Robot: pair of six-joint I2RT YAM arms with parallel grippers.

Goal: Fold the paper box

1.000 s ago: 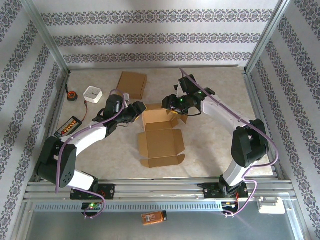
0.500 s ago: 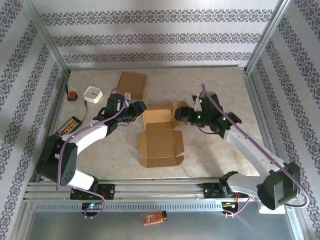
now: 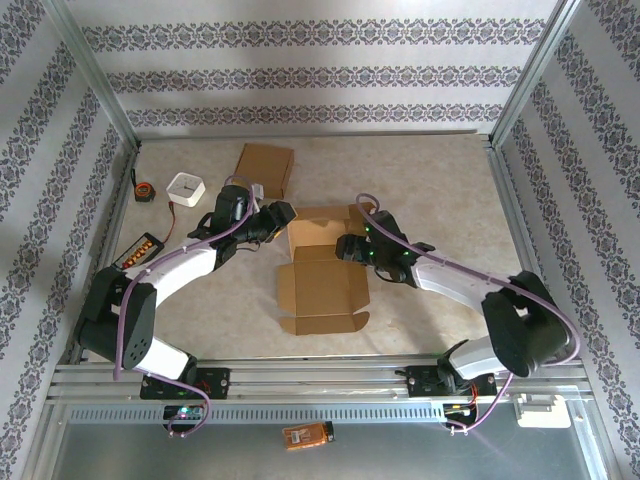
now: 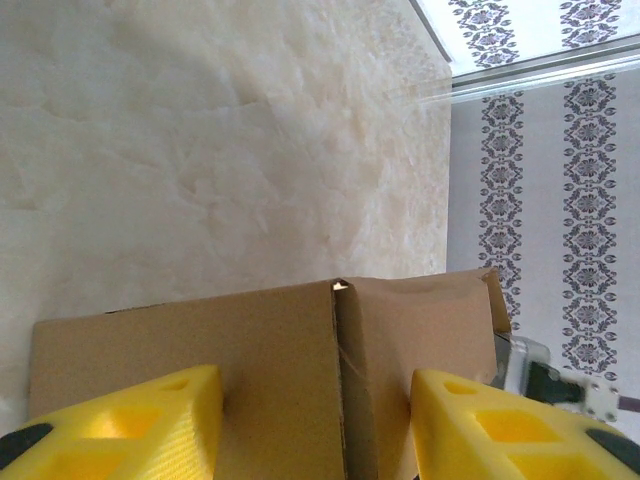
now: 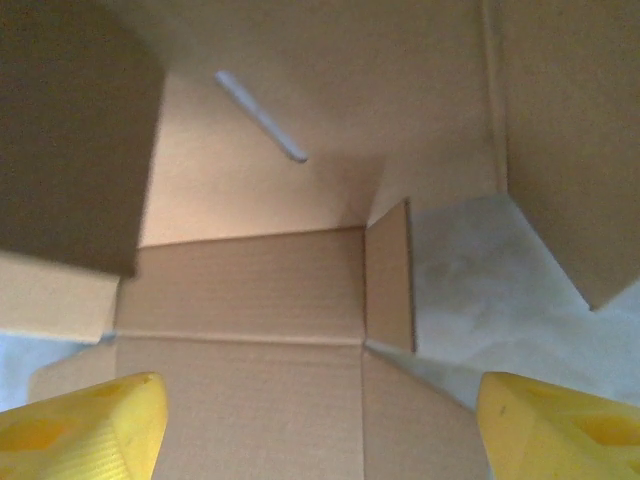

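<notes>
The brown paper box (image 3: pixel 318 290) lies half folded mid-table, its walls raised at the back and its lid panel flat toward me. My left gripper (image 3: pixel 279 214) is at the box's back left corner. In the left wrist view its yellow fingers (image 4: pixel 120 425) stand apart against the outer cardboard wall (image 4: pixel 270 340), astride a corner seam, pinching nothing. My right gripper (image 3: pixel 346 247) hovers at the box's right side, open wide. In the right wrist view its fingertips (image 5: pixel 560 425) frame the flat panel (image 5: pixel 250 290) and a small side flap (image 5: pixel 390 275).
A closed cardboard box (image 3: pixel 265 168) lies at the back. A white square box (image 3: pixel 186 188), a tape measure (image 3: pixel 145 190) and a black device with orange buttons (image 3: pixel 138 252) sit at the left. Metal frame rails (image 3: pixel 300 378) border the table.
The right arm left the box's back right wall, swung out, and came back lower at the box's right side with its jaws wider. The left arm has barely moved.
</notes>
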